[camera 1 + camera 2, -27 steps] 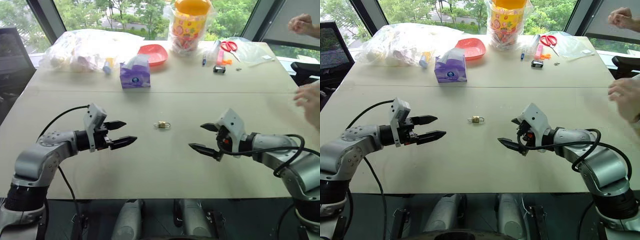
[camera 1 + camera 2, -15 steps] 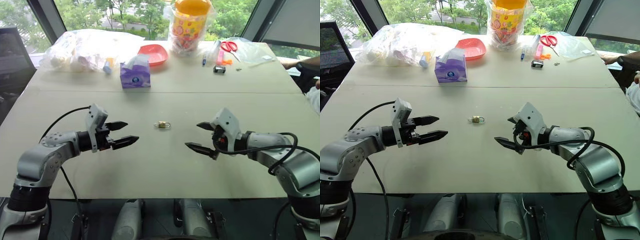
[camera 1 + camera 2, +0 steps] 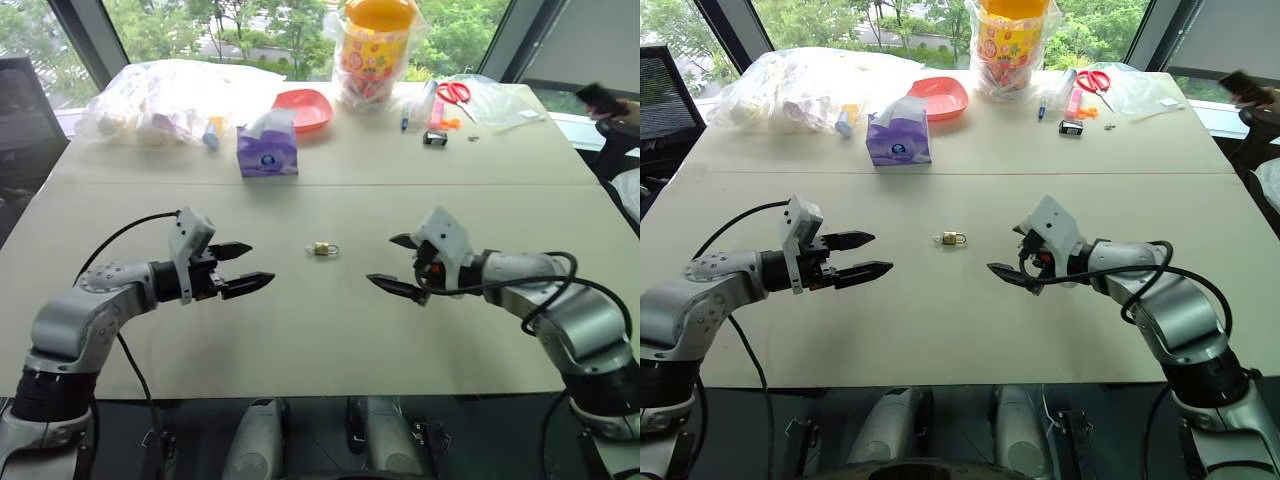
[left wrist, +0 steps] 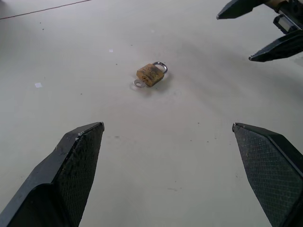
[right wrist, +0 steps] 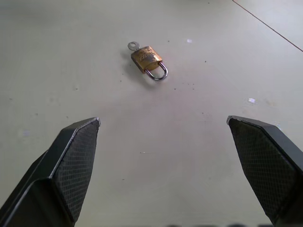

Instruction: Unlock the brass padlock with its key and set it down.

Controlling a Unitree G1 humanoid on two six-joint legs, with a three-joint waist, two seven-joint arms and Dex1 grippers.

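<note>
Pale table (image 3: 320,340) beneath windows (image 3: 260,25); both grippers spread, empty.

I had the brass padlock (image 3: 322,249) lying flat mid-table (image 3: 330,330), the key (image 4: 138,83) stuck out of its base. My left gripper (image 3: 247,268) hung to its left, my right gripper (image 3: 396,264) to its right, both apart from it. Behind, a tissue box (image 3: 267,150) sat left of centre; a dish (image 3: 305,108), a tub (image 3: 376,50) and scissors (image 3: 457,92) lined the far edge.

Bright daylight from the windows (image 3: 250,25) behind; soft shadows, sharp focus.
</note>
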